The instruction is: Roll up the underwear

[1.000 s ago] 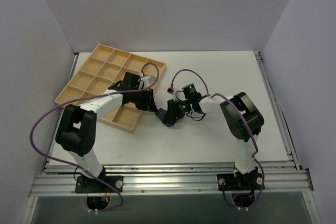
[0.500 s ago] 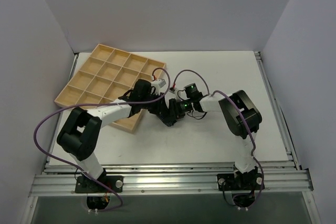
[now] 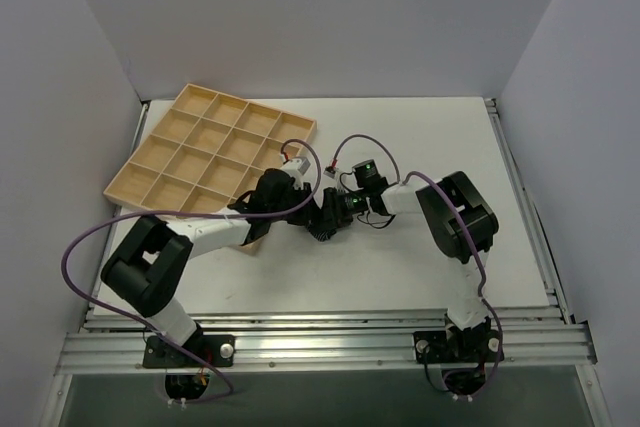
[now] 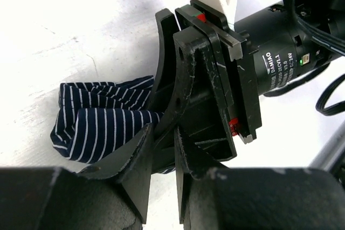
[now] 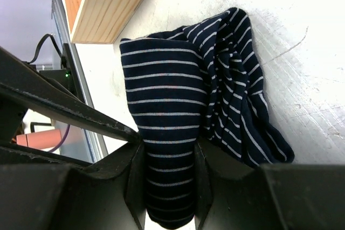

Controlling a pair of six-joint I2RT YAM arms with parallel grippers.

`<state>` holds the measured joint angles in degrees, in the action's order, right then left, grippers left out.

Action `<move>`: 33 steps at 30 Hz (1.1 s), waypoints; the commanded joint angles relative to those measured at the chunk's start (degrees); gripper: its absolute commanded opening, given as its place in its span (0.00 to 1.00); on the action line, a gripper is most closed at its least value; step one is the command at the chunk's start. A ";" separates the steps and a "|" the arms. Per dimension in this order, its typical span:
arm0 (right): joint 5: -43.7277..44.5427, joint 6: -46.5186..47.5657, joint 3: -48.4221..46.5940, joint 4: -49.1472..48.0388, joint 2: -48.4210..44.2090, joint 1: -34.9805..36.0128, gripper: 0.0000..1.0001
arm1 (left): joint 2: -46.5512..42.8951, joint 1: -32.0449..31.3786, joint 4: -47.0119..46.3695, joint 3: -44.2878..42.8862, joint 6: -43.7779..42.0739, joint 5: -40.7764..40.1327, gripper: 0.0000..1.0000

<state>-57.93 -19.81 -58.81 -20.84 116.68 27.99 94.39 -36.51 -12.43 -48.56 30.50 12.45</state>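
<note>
Right wrist view: my right gripper (image 5: 168,146) is clenched on a fold of the underwear (image 5: 178,79), with striped cloth pinched between its fingers. The rest lies bunched on the table (image 5: 302,36) just past them, and the tray (image 5: 108,4) wall is beyond. From the left wrist, the left gripper (image 4: 164,149) sits against the right one at the cloth's edge, jaws nearly together. I can't tell whether they hold anything. Overhead, the bundle lies mid-table, just beside the tray.
</note>
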 commanded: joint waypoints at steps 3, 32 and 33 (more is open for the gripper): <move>8.89 2.23 3.52 8.97 5.40 1.02 0.08 | -4.81 -2.95 0.63 1.45 1.67 -18.21 0.32; 9.42 0.91 5.63 7.39 3.20 1.19 0.15 | 5.98 -7.78 13.66 -4.88 4.04 -24.58 0.33; 9.59 1.18 5.46 7.74 3.20 1.19 0.16 | 5.98 -7.78 14.53 -5.32 3.87 -24.66 0.33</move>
<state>-57.49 -22.72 -57.14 -23.83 116.38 27.79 96.92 -43.86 -0.82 -53.01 33.06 -13.28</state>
